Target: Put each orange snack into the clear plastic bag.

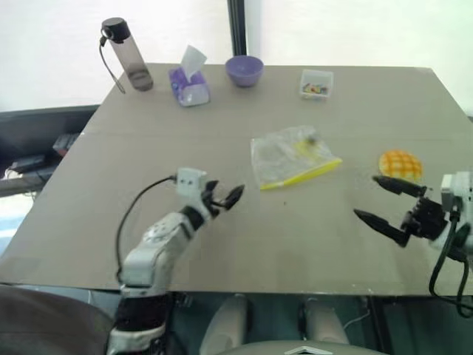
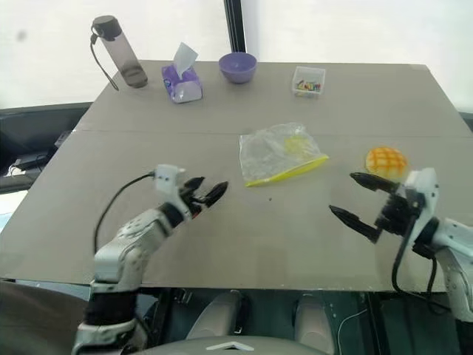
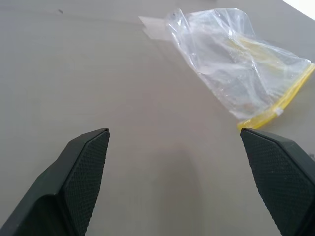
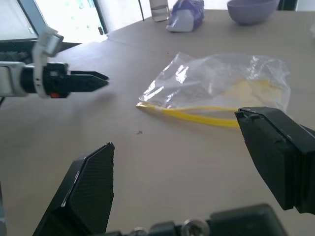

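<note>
The orange snack [image 1: 400, 164], a round yellow-orange bun with a criss-cross top, lies on the table's right side. The clear plastic bag [image 1: 292, 157] lies flat near the middle, crinkly, with a yellow strip along its near edge. My right gripper [image 1: 367, 197] hovers open just in front of and to the left of the bun, holding nothing. My left gripper [image 1: 225, 196] is open and empty, a short way left of the bag, pointing toward it. The left wrist view has the bag [image 3: 236, 69] ahead of its spread fingers [image 3: 83, 162]. The right wrist view looks over the bag [image 4: 216, 88] at the left gripper [image 4: 93, 81].
Along the far edge stand a grey bottle [image 1: 127, 55], a purple tissue pack [image 1: 189, 85], a purple bowl [image 1: 244, 70] and a small clear box of colourful bits [image 1: 316, 83]. The table [image 1: 295, 244] has bare tan surface between my grippers.
</note>
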Available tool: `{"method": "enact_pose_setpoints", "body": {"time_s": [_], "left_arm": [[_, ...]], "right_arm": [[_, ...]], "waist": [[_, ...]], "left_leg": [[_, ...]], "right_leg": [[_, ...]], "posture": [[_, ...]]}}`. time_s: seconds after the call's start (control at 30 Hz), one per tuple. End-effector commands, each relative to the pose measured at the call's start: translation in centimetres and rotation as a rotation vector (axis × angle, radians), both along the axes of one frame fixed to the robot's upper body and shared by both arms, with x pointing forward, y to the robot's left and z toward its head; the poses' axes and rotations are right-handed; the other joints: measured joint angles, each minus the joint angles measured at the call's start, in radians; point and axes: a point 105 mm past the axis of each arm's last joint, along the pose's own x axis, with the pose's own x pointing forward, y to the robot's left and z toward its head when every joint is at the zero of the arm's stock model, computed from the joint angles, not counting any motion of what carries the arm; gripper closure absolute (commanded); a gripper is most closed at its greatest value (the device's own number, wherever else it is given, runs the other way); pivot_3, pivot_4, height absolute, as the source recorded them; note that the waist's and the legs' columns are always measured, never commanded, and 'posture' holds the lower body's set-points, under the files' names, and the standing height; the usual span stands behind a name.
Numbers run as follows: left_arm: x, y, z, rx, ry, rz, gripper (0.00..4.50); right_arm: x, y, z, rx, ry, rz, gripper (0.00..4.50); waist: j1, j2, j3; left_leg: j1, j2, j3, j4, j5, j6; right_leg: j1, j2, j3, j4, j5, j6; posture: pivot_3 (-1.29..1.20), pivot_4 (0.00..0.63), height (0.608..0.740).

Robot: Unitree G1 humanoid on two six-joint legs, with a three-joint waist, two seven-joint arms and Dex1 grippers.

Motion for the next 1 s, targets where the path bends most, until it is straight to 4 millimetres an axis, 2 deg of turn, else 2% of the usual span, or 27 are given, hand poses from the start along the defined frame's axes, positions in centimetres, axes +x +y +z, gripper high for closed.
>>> {"method": "enact_pose_setpoints", "body": {"time_s": [0.03,0.17,0.33,0.53,0.57,0.6,0.63,0.7,0.77,0.8,0.87,0.9,1.0], "left_arm": [[2.0,-2.6,-0.5,-0.011,0.071,0.031,0.0],[3.5,-4.7,-1.2,-0.156,0.244,0.073,0.0],[4.9,-6.1,-2.2,-0.223,0.375,0.092,0.0],[4.2,-8.9,-2.8,-0.192,0.47,-0.056,0.0],[4.1,-9.3,-2.9,-0.188,0.478,-0.077,0.53],[4.1,-9.6,-2.9,-0.184,0.486,-0.092,0.76],[4.1,-9.9,-3.0,-0.182,0.494,-0.101,1.27],[4.3,-10.2,-3.3,-0.181,0.519,-0.093,2.02],[4.7,-10.3,-3.6,-0.167,0.519,-0.072,3.04],[5.0,-10.2,-3.8,-0.161,0.52,-0.058,3.3],[5.3,-10.0,-4.3,-0.169,0.537,-0.029,4.18],[5.4,-9.9,-4.4,-0.181,0.544,-0.021,4.46],[5.4,-10.3,-3.4,-0.28,0.535,-0.037,4.46]], "right_arm": [[0.0,1.4,1.6,0.02,-0.063,0.011,0.03],[0.0,2.0,2.1,0.027,-0.078,-0.002,0.03],[-0.3,2.0,2.3,0.027,-0.091,-0.03,0.03],[-0.3,2.1,2.8,0.034,-0.106,-0.047,0.03],[-0.3,2.1,2.8,0.036,-0.107,-0.049,0.0],[-0.3,2.2,2.7,0.037,-0.106,-0.05,0.0],[-0.3,2.2,2.7,0.038,-0.106,-0.051,0.0],[-0.3,2.5,2.7,0.045,-0.106,-0.046,0.0],[-0.2,2.8,2.7,0.052,-0.106,-0.042,0.0],[-0.2,2.9,2.7,0.054,-0.107,-0.04,0.0],[-0.2,3.0,2.6,0.057,-0.106,-0.039,0.0],[-0.2,3.1,2.6,0.058,-0.106,-0.038,0.0],[0.0,3.2,2.6,0.063,-0.106,-0.04,0.0]], "waist": [[-0.001,-0.001,0.0],[0.001,-0.001,0.0],[0.003,0.0,0.0],[0.007,0.002,-0.002],[0.007,0.002,-0.002],[0.007,0.002,-0.002],[0.008,0.002,-0.002],[0.013,0.001,-0.002],[0.018,0.001,-0.002],[0.021,0.001,-0.002],[0.027,0.001,-0.002],[0.028,0.001,-0.002],[0.029,0.001,-0.002]], "left_leg": [[0.0,0.0,0.0,0.0,0.0,0.0],[0.0,0.0,-0.001,0.0,0.0,0.0],[0.0,-0.001,0.0,0.001,0.0,0.0],[0.006,-0.002,0.001,0.002,0.0,0.0],[0.007,-0.002,0.001,0.002,0.0,0.0],[0.007,-0.002,0.0,0.002,0.0,0.0],[0.007,-0.003,0.0,0.002,0.0,0.0],[0.007,-0.004,0.0,0.002,0.0,0.0],[0.007,-0.005,-0.001,0.002,0.0,0.0],[0.007,-0.005,-0.001,0.002,0.0,0.0],[0.007,-0.005,-0.001,0.002,0.0,0.0],[0.007,-0.005,-0.002,0.002,0.0,0.0],[0.007,-0.006,-0.003,0.002,0.0,0.0]], "right_leg": [[0.0,0.0,0.0,0.0,0.0,0.0],[0.0,0.0,0.0,0.0,0.0,0.0],[0.001,-0.001,-0.001,0.0,0.0,0.0],[0.008,-0.001,-0.003,0.001,0.0,0.001],[0.009,-0.001,-0.003,0.0,0.0,0.001],[0.01,-0.001,-0.004,0.0,0.0,0.002],[0.01,-0.002,-0.004,0.0,0.0,0.002],[0.01,-0.003,-0.004,0.0,0.0,0.002],[0.01,-0.003,-0.005,-0.001,0.0,0.002],[0.01,-0.003,-0.005,-0.001,0.0,0.002],[0.01,-0.003,-0.005,-0.001,0.0,0.002],[0.011,-0.004,-0.006,-0.001,0.0,0.002],[0.013,-0.005,-0.007,-0.002,0.0,0.002]], "posture": [[0.0,0.15,0.74],[0.0,0.15,0.74],[0.0,0.15,0.74],[0.0,0.15,0.74],[0.0,0.15,0.74],[0.0,0.15,0.74],[0.0,0.15,0.74],[0.0,0.15,0.74],[0.0,0.15,0.74],[0.0,0.15,0.74],[0.0,0.15,0.74],[0.0,0.15,0.74],[0.0,0.15,0.74]]}}
